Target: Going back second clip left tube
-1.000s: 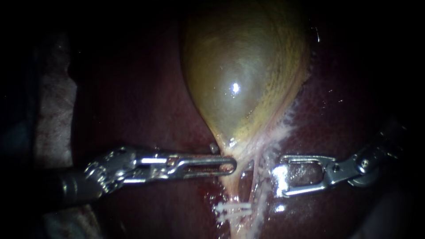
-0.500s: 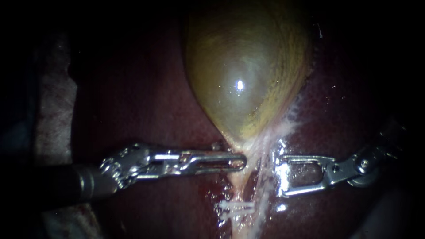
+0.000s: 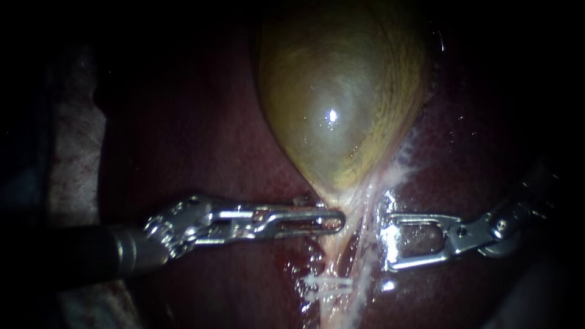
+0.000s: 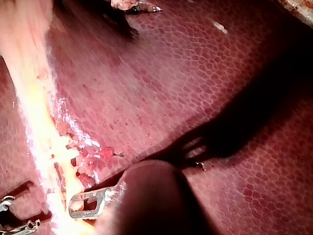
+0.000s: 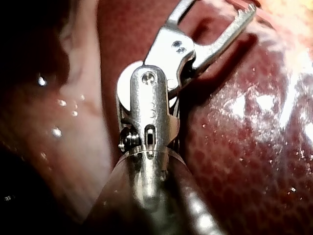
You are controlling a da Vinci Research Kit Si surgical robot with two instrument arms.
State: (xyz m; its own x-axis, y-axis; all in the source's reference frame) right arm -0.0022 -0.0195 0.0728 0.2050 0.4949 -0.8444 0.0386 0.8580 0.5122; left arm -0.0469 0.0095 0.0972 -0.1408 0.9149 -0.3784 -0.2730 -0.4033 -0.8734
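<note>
Touching left instrument (image 3: 335, 220) to nine o'clock edge of tube (image 3: 333, 253); no telling whether open. Holding right instrument (image 3: 387, 241) agape, empty, just off three o'clock side.

Bare liver (image 3: 201, 152) lies open left of the tubes (image 3: 334, 253); gallbladder (image 3: 341, 109) blocks above, a clip (image 3: 326, 286) below; the right instrument (image 3: 390, 240), jaws apart, crowds their other side.

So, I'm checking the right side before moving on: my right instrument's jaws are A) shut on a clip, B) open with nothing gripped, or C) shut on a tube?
B: the right wrist view shows a clear gap between the jaws of the right instrument, with only liver beyond them.
</note>
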